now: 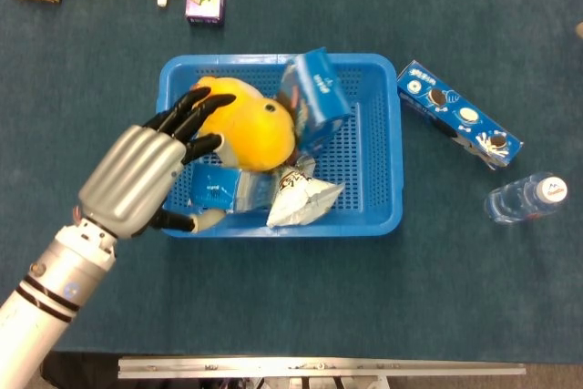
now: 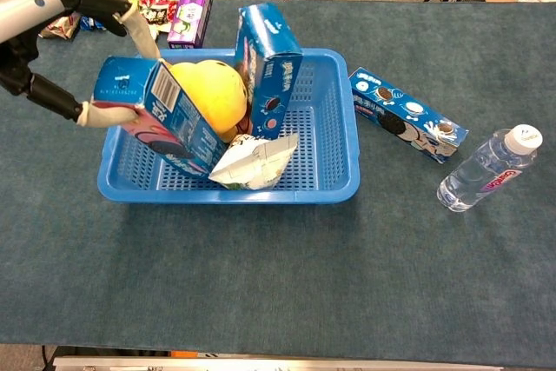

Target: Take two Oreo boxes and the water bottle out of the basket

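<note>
At the table's left, the left hand (image 2: 82, 49) grips one end of an Oreo box (image 2: 161, 119), tilting it up out of the basket (image 2: 234, 193) so its low end clears the yellow plush (image 2: 213, 97); a second blue box (image 2: 269, 80) leans on that toy; toward the right edge lie another Oreo box (image 2: 404, 123) and the water bottle (image 2: 482, 169), already out; the right hand is out of view.
</note>
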You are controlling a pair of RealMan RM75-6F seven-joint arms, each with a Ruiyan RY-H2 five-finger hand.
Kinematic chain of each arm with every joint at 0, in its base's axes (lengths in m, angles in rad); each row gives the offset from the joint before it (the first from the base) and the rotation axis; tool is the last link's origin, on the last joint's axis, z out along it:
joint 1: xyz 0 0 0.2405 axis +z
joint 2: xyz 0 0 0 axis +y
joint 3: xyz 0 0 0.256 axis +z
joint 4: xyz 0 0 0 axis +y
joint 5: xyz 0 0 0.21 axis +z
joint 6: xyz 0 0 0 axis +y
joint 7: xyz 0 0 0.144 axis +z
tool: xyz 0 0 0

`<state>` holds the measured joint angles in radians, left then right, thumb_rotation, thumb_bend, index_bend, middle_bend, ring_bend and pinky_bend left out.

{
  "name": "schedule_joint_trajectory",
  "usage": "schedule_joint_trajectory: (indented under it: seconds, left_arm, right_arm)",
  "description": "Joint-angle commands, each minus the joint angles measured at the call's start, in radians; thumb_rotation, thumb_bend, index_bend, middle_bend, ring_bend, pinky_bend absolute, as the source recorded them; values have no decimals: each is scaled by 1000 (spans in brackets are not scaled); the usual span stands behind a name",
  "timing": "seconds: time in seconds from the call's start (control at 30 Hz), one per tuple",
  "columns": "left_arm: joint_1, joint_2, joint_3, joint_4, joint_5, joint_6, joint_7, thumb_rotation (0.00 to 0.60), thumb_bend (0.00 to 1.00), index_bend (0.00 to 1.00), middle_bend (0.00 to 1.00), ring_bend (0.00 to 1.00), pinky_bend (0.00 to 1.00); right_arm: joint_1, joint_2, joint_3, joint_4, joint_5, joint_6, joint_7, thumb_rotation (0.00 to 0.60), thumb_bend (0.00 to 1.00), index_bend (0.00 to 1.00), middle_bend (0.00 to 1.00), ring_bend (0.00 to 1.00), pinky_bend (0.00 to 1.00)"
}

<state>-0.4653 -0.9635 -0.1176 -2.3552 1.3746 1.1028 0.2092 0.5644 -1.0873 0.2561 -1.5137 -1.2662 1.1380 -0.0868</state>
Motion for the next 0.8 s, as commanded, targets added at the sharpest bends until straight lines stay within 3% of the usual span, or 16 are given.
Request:
schedule_joint_trajectory:
  seconds: [0.03, 0.8]
  left_arm:
    - [-25, 17, -28, -1, -24, -13, -26, 600, 178, 810, 99, 39, 246]
    - [-57, 79, -87, 16, -89, 60, 39, 600, 178, 817, 104, 40, 247]
  right_arm:
    - [-1, 1, 0, 1, 1, 0, 1, 600, 0, 166, 271, 287, 401]
    - [-4, -21, -11, 29, 10, -18, 7, 600, 0, 166, 271, 287, 401]
